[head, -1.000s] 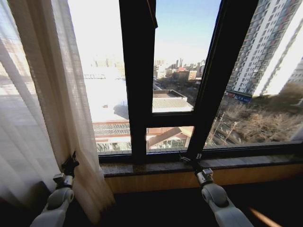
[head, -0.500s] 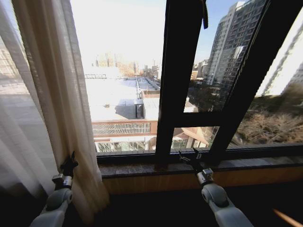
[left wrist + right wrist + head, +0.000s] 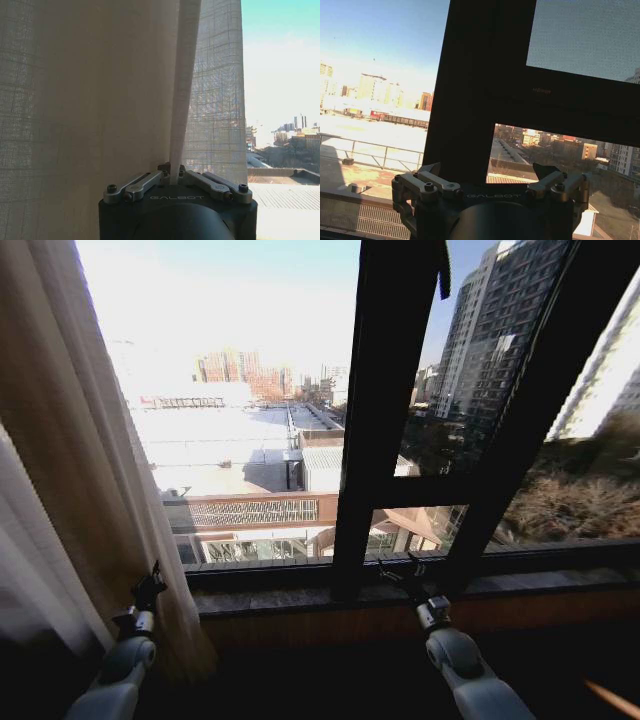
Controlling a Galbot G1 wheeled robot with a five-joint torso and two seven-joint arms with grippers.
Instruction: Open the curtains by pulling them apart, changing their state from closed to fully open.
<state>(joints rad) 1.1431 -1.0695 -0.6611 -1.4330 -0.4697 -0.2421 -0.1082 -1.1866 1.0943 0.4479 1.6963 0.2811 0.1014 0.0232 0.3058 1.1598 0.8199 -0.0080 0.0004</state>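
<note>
a: sheer woven curtains hang left of the window frame, long axis vertical. light, soft; take a pleated edge fold low down.

b: claws?

a: left gripper pinched shut on that fold. right gripper spread, empty, by the frame.

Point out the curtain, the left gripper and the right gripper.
curtain (image 3: 70, 460), head view, on the pleated fabric left of the window.
left gripper (image 3: 174, 172), left wrist view, at the fingertips pinching a curtain fold.
right gripper (image 3: 490, 172), right wrist view, midway between its spread fingertips.
</note>
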